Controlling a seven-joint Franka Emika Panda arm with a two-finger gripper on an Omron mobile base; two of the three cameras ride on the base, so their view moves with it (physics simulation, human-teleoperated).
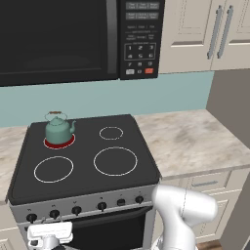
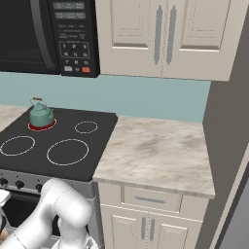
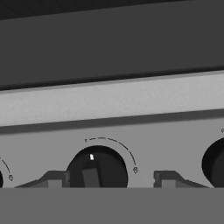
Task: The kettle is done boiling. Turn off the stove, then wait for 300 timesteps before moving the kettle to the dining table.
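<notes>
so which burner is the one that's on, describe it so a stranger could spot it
Find the black glass-top stove under the microwave. Its top has four ringed burners; go to the rear one on the left in the base views, where the small teal kettle sits. That burner glows red around the kettle's base, while the other three show plain white rings and carry nothing.

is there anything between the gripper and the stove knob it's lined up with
Nothing visible does. In the hand view the gripper faces a black knob on the stove front panel, one fingertip on each side, with no object between.
</notes>
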